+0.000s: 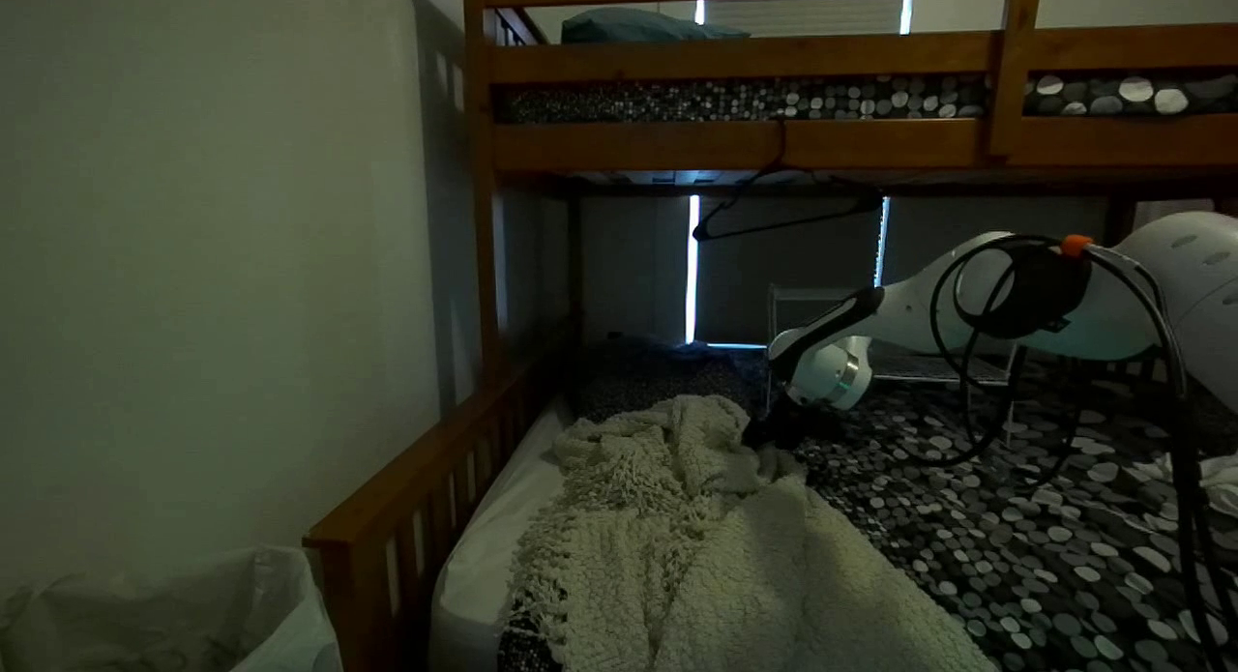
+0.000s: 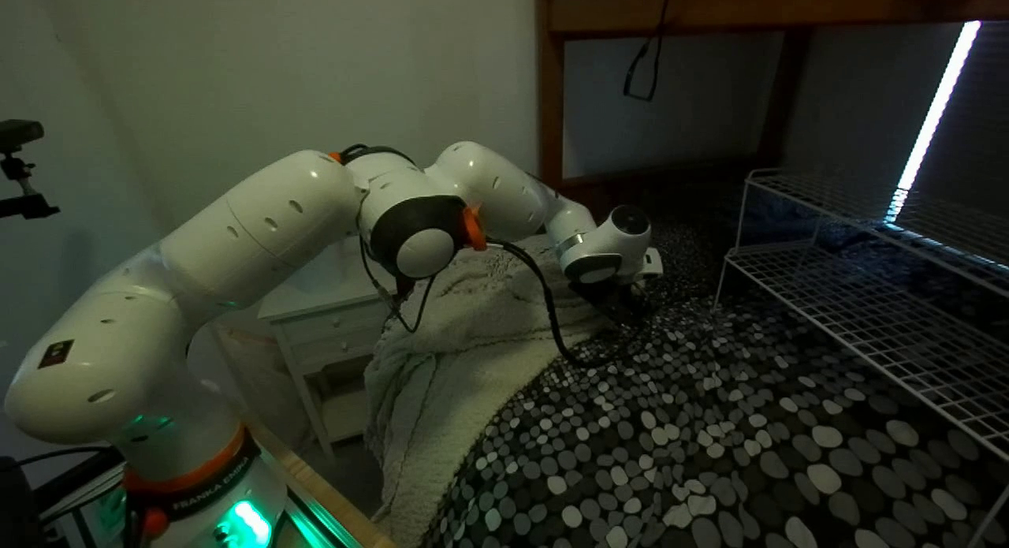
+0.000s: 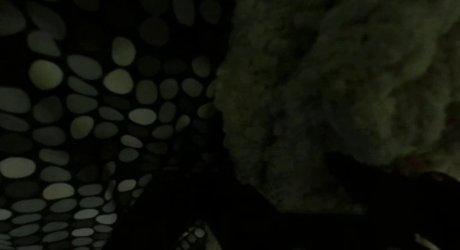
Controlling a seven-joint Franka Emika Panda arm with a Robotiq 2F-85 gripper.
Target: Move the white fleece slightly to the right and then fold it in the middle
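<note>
The white fleece (image 1: pixel 716 556) is a rumpled, cream, nubbly blanket lying along the near side of the bed in an exterior view, its fringe toward the wooden rail. It also shows behind and below the arm in an exterior view (image 2: pixel 473 374), hanging over the bed's edge. My gripper (image 1: pixel 774 428) is low at the fleece's far right edge, beside the speckled bedspread. In the wrist view the dark fingers of the gripper (image 3: pixel 280 167) are spread apart, with a bulge of fleece (image 3: pixel 323 81) between and ahead of them. The view is very dark, and the fingertips' contact is hard to see.
The black-and-white speckled bedspread (image 2: pixel 615 453) covers the bed. A white wire rack (image 2: pixel 867 335) stands on it. A wooden bed rail (image 1: pixel 426 459) and upper bunk (image 1: pixel 735 148) frame the space. A black hanger (image 1: pixel 788 225) hangs from the bunk. A white nightstand (image 2: pixel 323 327) stands beside the bed.
</note>
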